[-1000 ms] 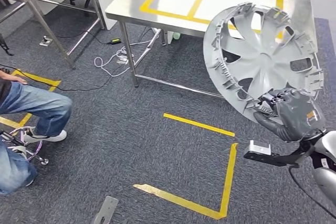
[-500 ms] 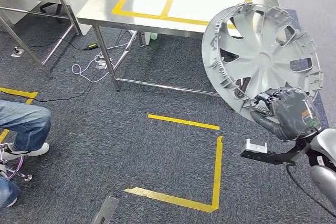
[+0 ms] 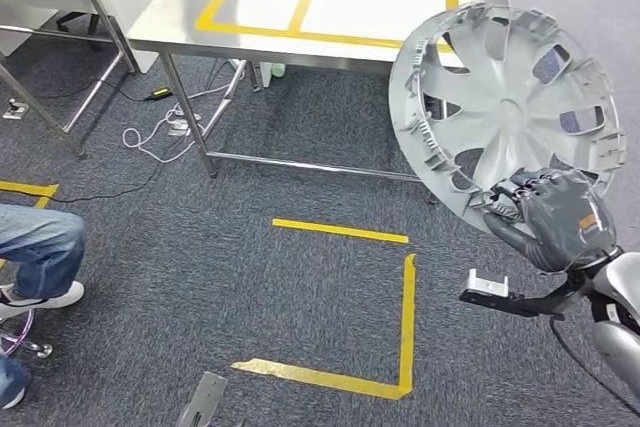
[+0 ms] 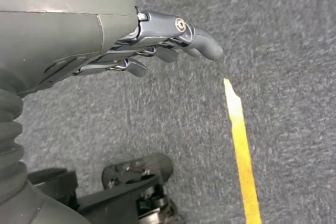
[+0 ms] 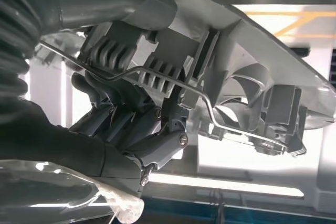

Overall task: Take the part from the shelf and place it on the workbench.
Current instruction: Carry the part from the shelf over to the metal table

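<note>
- One hand, the right hand (image 3: 555, 219), grips the near rim of the part (image 3: 504, 112), likely because the thin edge gives its fingers (image 5: 130, 124) purchase.
- Left hand (image 4: 158, 40) hangs over carpet, fingers apart, holding nothing.
- Grey plastic wheel cover: spokes, oval cut-outs, clips and a wire ring round the rim; tilted up at the right, overlapping the workbench (image 3: 181, 32) edge beyond.

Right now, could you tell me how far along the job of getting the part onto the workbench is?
Picking up looks done: the right hand grips the wheel cover by its rim, held in the air. The left hand hangs with nothing in it. Left: setting the cover on the steel workbench ahead.
</note>
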Controlling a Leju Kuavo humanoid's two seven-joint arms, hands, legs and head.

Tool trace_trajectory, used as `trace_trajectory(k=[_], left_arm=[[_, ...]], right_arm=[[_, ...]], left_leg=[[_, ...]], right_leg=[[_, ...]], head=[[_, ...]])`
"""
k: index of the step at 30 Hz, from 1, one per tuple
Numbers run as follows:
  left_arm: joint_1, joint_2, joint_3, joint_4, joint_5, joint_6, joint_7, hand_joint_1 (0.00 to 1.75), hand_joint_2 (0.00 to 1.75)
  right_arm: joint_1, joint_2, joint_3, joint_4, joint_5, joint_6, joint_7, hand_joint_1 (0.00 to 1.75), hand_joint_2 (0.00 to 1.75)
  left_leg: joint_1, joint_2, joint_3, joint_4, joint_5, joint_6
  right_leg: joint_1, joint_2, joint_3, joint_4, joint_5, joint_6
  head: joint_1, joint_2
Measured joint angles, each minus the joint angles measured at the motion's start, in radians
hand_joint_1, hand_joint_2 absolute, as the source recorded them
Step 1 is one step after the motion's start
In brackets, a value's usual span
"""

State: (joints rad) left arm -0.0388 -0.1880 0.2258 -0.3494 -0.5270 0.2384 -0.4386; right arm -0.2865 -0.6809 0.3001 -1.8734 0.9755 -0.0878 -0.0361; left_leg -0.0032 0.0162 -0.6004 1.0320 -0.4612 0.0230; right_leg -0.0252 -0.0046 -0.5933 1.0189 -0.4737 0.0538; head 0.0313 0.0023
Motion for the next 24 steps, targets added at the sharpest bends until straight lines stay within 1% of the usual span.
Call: trace_trajectory(k=[1,2,3,4,6,7,8,9,10,11,12,13,14,16,17,18,19,20,21,22,23,24], left_arm=[[0.000,0.001,0.000,0.000,0.001,-0.009,-0.002,0.00,1.75],[0.000,0.001,0.000,0.000,0.002,-0.017,-0.005,0.00,1.75],[-0.001,0.002,-0.001,0.000,0.004,-0.025,-0.010,0.00,1.75],[-0.001,0.002,-0.001,0.000,0.004,-0.030,-0.014,0.00,1.75],[-0.001,0.002,-0.002,0.000,0.004,-0.036,-0.018,0.00,1.75],[0.000,0.003,-0.003,0.000,0.005,-0.038,-0.019,0.00,1.75],[0.000,0.003,-0.003,0.000,0.005,-0.039,-0.019,0.00,1.75],[0.000,0.004,-0.004,0.000,0.005,-0.039,-0.019,0.00,1.75],[0.000,0.004,-0.005,0.000,0.005,-0.039,-0.019,0.00,1.75],[-0.001,0.005,-0.005,0.000,0.006,-0.038,-0.020,0.00,1.75],[-0.001,0.007,-0.006,0.000,0.006,-0.037,-0.020,0.00,1.75],[-0.001,0.007,-0.006,0.000,0.007,-0.035,-0.020,0.00,1.75],[-0.002,0.008,-0.006,0.000,0.007,-0.033,-0.020,0.00,1.75],[-0.002,0.009,-0.007,0.000,0.007,-0.030,-0.020,0.00,1.75],[-0.002,0.009,-0.007,0.000,0.007,-0.029,-0.020,0.00,1.75],[-0.003,0.009,-0.008,0.000,0.007,-0.028,-0.020,0.00,1.75],[-0.003,0.008,-0.008,0.000,0.007,-0.027,-0.020,0.00,1.75],[-0.004,0.008,-0.009,0.000,0.007,-0.027,-0.020,0.00,1.75],[-0.004,0.008,-0.010,0.000,0.007,-0.027,-0.020,0.00,1.75],[-0.004,0.008,-0.011,0.000,0.007,-0.027,-0.020,0.00,1.75],[-0.003,0.008,-0.012,0.000,0.007,-0.026,-0.020,0.00,1.75],[-0.003,0.008,-0.014,0.000,0.007,-0.026,-0.020,0.00,1.75]], right_arm=[[0.002,0.000,0.000,0.000,0.008,-0.006,0.000,1.75,1.75],[0.003,0.000,0.000,0.000,0.013,-0.010,0.000,1.75,1.75],[0.004,0.000,0.000,0.000,0.016,-0.012,0.000,1.75,1.75],[0.003,0.000,0.000,0.000,0.019,-0.014,0.000,1.75,1.75],[0.003,0.000,0.001,0.002,0.021,-0.016,0.000,1.75,1.75],[0.004,0.000,0.001,0.003,0.022,-0.017,-0.001,1.75,1.75],[0.004,0.000,0.002,0.005,0.023,-0.017,-0.001,1.75,1.75],[0.004,0.000,0.002,0.006,0.025,-0.017,-0.001,1.75,1.75],[0.004,0.000,0.002,0.006,0.026,-0.017,-0.002,1.75,1.75],[0.003,0.000,0.001,0.006,0.027,-0.018,-0.002,1.75,1.75],[0.003,0.000,0.001,0.006,0.028,-0.020,-0.002,1.75,1.75],[0.003,0.000,0.001,0.007,0.029,-0.022,-0.002,1.75,1.75],[0.003,0.000,0.001,0.007,0.029,-0.024,-0.002,1.75,1.75],[0.003,0.000,0.001,0.008,0.031,-0.026,-0.003,1.75,1.75],[0.003,0.000,0.001,0.008,0.031,-0.027,-0.003,1.75,1.75],[0.002,0.000,0.001,0.009,0.031,-0.027,-0.003,1.75,1.75],[0.002,0.000,0.000,0.009,0.031,-0.027,-0.003,1.75,1.75],[0.001,0.000,0.001,0.009,0.031,-0.027,-0.003,1.75,1.75],[0.001,0.000,0.001,0.010,0.031,-0.027,-0.004,1.75,1.75],[0.002,0.000,0.001,0.011,0.031,-0.028,-0.004,1.75,1.75],[0.004,0.000,0.002,0.012,0.031,-0.028,-0.004,1.75,1.75],[0.005,0.000,0.002,0.013,0.032,-0.028,-0.004,1.75,1.75]], left_leg=[[0.001,0.000,-0.001,0.000,0.000,-0.005],[0.002,-0.001,-0.002,0.006,-0.007,-0.009],[0.003,-0.002,-0.010,0.026,-0.023,-0.014],[0.004,-0.004,-0.026,0.066,-0.048,-0.019],[0.005,-0.006,-0.080,0.193,-0.110,-0.023],[0.005,-0.006,-0.105,0.250,-0.129,-0.023],[0.005,-0.006,-0.119,0.279,-0.131,-0.022],[0.004,-0.007,-0.116,0.271,-0.114,-0.018],[0.003,-0.008,-0.097,0.225,-0.081,-0.013],[0.002,-0.012,-0.069,0.159,-0.043,-0.005],[0.000,-0.017,-0.041,0.095,-0.016,0.003],[-0.001,-0.021,-0.021,0.045,-0.002,0.008],[-0.003,-0.025,-0.011,0.018,0.001,0.011],[-0.005,-0.024,-0.007,0.005,-0.005,0.012],[-0.003,-0.024,-0.005,0.000,-0.002,0.015],[-0.001,-0.023,-0.001,-0.006,0.000,0.018],[0.002,-0.022,0.002,-0.012,0.002,0.022],[0.003,-0.021,0.005,-0.015,0.003,0.025],[0.003,-0.020,0.005,-0.015,0.003,0.027],[0.003,-0.019,0.006,-0.015,0.002,0.028],[0.003,-0.019,0.007,-0.014,0.000,0.028],[0.003,-0.019,0.009,-0.014,-0.002,0.028]], right_leg=[[0.000,0.001,-0.001,0.001,0.001,-0.007],[-0.001,0.002,-0.001,0.001,0.002,-0.014],[-0.002,0.003,-0.001,0.001,0.003,-0.021],[-0.003,0.003,0.000,0.000,0.003,-0.028],[-0.001,0.004,0.000,0.000,0.003,-0.035],[0.000,0.005,0.000,0.000,0.002,-0.037],[0.002,0.007,0.000,0.000,0.002,-0.037],[0.004,0.009,0.001,0.000,0.002,-0.037],[0.005,0.012,0.001,0.000,0.002,-0.037],[0.006,0.014,0.002,0.000,0.002,-0.037],[0.009,0.016,0.001,0.001,0.001,-0.036],[0.011,0.018,-0.001,0.002,0.001,-0.034],[0.011,0.019,-0.004,0.003,0.001,-0.030],[0.009,0.020,-0.007,0.001,0.003,-0.020],[0.007,0.020,-0.009,0.000,0.001,-0.014],[0.006,0.018,-0.015,0.010,-0.007,-0.009],[0.006,0.016,-0.029,0.038,-0.024,-0.005],[0.005,0.014,-0.055,0.088,-0.050,-0.002],[0.005,0.013,-0.087,0.152,-0.079,0.002],[0.004,0.013,-0.121,0.216,-0.101,0.005],[0.004,0.013,-0.146,0.259,-0.108,0.008],[0.003,0.012,-0.154,0.266,-0.096,0.010]], head=[[-0.001,0.000],[-0.002,0.000],[-0.004,0.000],[-0.006,0.000],[-0.009,0.000],[-0.009,0.000],[-0.009,0.000],[-0.010,0.000],[-0.010,0.000],[-0.010,0.000],[-0.009,0.000],[-0.009,0.000],[-0.009,0.000],[-0.009,0.000],[-0.009,0.000],[-0.007,0.000],[-0.005,0.000],[-0.003,0.000],[-0.001,0.000],[-0.001,0.000],[-0.001,0.000],[-0.001,0.000]])
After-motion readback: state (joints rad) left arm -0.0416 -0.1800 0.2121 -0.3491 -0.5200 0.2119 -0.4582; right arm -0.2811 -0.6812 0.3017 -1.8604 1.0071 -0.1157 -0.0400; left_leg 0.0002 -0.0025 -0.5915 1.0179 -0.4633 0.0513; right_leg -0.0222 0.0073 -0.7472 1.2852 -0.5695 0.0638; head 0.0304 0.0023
